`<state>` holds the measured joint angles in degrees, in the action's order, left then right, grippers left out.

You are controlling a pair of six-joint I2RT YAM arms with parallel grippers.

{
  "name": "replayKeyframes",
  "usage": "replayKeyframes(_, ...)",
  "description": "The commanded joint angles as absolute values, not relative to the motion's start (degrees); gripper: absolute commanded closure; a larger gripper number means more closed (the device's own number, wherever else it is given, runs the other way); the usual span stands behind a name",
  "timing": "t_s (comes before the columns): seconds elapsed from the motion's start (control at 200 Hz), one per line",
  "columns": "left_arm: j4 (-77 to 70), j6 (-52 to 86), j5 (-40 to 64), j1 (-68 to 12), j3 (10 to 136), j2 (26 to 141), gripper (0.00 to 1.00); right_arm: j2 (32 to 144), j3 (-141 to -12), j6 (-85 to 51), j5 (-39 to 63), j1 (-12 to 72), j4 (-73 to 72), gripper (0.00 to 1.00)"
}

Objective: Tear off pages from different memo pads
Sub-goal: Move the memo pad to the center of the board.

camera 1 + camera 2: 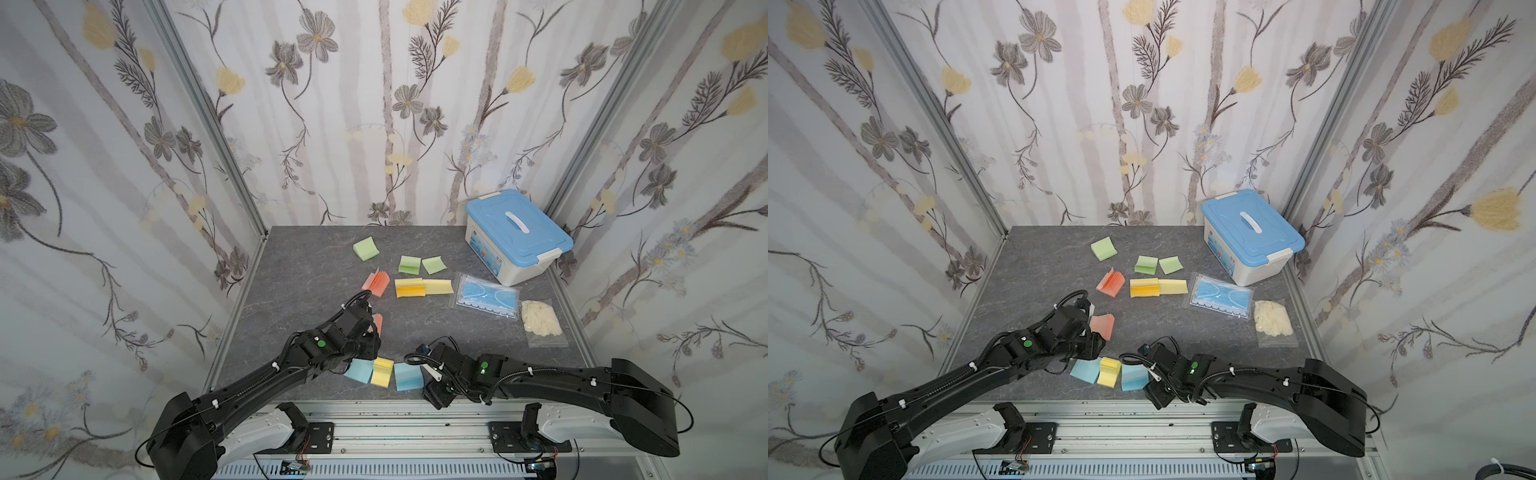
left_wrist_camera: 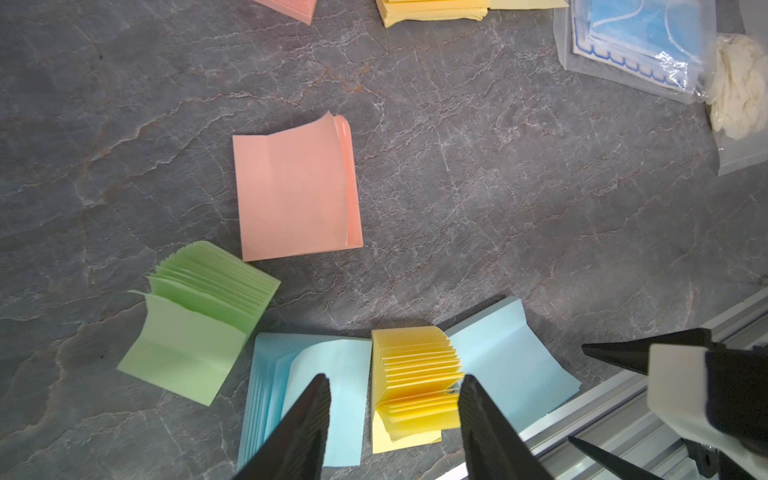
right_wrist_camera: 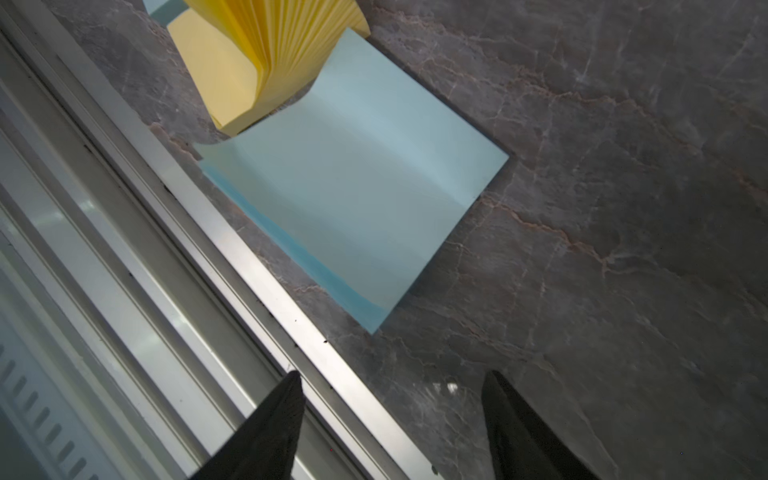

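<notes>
Several memo pads lie on the grey table (image 1: 291, 291). At the front sit a light blue pad (image 1: 359, 370), a fanned yellow pad (image 1: 382, 372) and another light blue pad (image 1: 408, 376). My left gripper (image 2: 395, 378) hangs open above the yellow pad (image 2: 415, 374), holding nothing; a pink pad (image 2: 295, 191) and a green pad (image 2: 199, 316) lie just beyond. My right gripper (image 3: 392, 376) is open and empty over the table's front edge, short of the light blue pad (image 3: 353, 178). Farther back lie loose green (image 1: 434, 264) and yellow (image 1: 438, 286) pages beside their pads.
A blue-lidded white box (image 1: 517, 235) stands at the back right. In front of it lie a clear packet of blue masks (image 1: 486, 296) and a bag of white gloves (image 1: 540, 319). A metal rail (image 3: 249, 266) borders the table's front edge.
</notes>
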<state>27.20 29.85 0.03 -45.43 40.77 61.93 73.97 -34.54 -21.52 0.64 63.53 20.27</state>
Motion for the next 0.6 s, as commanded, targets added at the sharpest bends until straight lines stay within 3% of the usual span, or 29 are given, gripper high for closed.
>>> replayKeyframes(0.0, 26.7, 31.0, -1.6, -45.4, 40.3, 61.5, 0.47, 76.6, -36.3, -22.0, -2.3, 64.0, 18.9, 0.31)
replayKeyframes(0.24, 26.5, 30.7, -2.1, -45.5, 39.0, 60.7, 0.47, 83.5, -40.5, -19.8, -3.5, 64.2, 17.8, 0.33)
replayKeyframes(0.415, 25.9, 30.5, -2.3, -45.4, 37.9, 60.2, 0.47, 88.7, -44.3, -16.2, -9.8, 63.5, 17.8, 0.33)
replayKeyframes(0.595, 24.9, 30.0, -1.8, -45.5, 37.3, 61.1, 0.47, 92.3, -47.9, -11.1, -10.8, 57.3, 17.9, 0.33)
